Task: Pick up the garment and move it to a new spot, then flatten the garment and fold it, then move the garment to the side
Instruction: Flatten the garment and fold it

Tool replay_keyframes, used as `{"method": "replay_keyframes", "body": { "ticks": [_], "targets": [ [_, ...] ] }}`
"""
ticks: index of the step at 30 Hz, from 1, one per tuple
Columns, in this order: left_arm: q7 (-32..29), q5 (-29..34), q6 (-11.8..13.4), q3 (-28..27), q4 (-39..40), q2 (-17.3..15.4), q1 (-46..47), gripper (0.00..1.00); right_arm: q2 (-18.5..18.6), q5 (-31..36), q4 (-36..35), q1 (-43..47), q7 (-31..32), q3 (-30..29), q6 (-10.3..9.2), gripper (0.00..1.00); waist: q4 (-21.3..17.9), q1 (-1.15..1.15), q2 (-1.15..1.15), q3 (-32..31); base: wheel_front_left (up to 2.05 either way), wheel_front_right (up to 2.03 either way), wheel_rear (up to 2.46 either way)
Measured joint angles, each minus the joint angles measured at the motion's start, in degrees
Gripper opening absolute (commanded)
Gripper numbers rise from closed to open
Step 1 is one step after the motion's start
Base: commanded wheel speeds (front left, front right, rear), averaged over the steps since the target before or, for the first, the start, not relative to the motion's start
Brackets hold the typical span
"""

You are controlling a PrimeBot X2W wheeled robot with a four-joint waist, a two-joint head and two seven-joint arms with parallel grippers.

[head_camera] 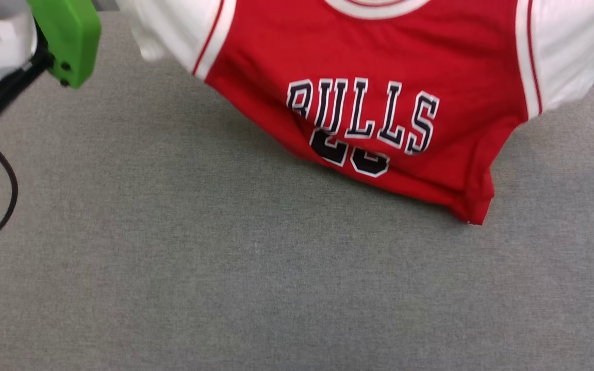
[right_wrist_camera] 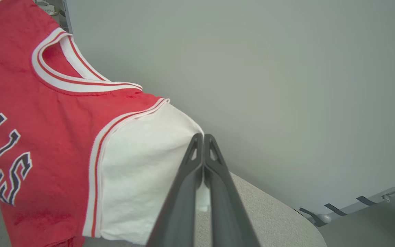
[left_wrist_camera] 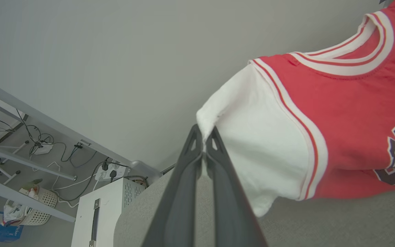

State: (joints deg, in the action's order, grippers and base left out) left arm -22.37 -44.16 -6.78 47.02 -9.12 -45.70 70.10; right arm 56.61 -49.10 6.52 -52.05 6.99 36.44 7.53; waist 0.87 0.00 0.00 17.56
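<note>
Head view: garment [head_camera: 379, 62] spans the top edge, 11 to 2 o'clock. Its red body sags toward the grey worktop [head_camera: 225, 283], hem corner at 4 o'clock. Left wrist view: left claw [left_wrist_camera: 204, 139] pressed together, pinching the edge of a white sleeve [left_wrist_camera: 252, 137]. Right wrist view: right claw [right_wrist_camera: 203, 140] same, tips closed on the other white sleeve [right_wrist_camera: 142, 171]. Head view also has a green housing [head_camera: 67, 38] at 10 o'clock.

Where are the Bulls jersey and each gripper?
Bulls jersey [head_camera: 379, 56]: head view, red chest.
left gripper [left_wrist_camera: 204, 138]: left wrist view, between fingertips pinching sleeve.
right gripper [right_wrist_camera: 203, 139]: right wrist view, between fingertips pinching sleeve.
</note>
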Motion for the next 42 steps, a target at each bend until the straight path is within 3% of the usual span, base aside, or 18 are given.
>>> {"method": "replay_keyframes", "body": {
  "ticks": [6,10,20,28,35,42],
  "targets": [
    [2.3,3.3,0.3,-1.5,-0.7,2.6,7.2,0.00,-0.4,3.5,-0.1,-9.8,2.2,-1.7,0.00,0.00,0.0,0.00,0.00,2.6,0.00,0.00,0.00],
    [5.1,7.2,0.8,-2.4,-4.4,5.6,14.9,0.00,-2.9,6.2,2.2,-19.5,3.6,-1.5,0.00,0.00,-0.4,0.00,0.00,5.6,0.00,0.00,0.00],
    [14.2,13.4,1.0,-5.0,-17.8,12.8,34.3,0.00,-8.9,11.8,11.7,-44.5,4.2,4.0,0.00,0.00,-1.7,0.01,0.00,13.8,0.00,0.00,0.00],
    [19.2,14.4,-0.1,-4.2,-28.7,17.0,45.7,0.00,-12.8,13.5,21.5,-59.0,0.2,9.8,0.01,0.00,-2.2,0.01,0.00,17.2,0.00,0.00,0.00],
    [23.6,13.7,-0.5,-2.3,-35.5,18.7,47.7,0.00,-15.0,11.7,27.8,-63.6,-3.7,16.0,0.01,0.00,-2.0,0.01,0.00,17.5,0.00,0.00,0.00],
    [28.3,9.5,-0.5,1.1,-38.9,18.5,40.3,0.00,-15.5,5.9,30.4,-57.6,-9.5,22.7,0.01,0.00,-2.0,0.01,0.00,16.3,0.00,0.00,0.00]
  ]
}}
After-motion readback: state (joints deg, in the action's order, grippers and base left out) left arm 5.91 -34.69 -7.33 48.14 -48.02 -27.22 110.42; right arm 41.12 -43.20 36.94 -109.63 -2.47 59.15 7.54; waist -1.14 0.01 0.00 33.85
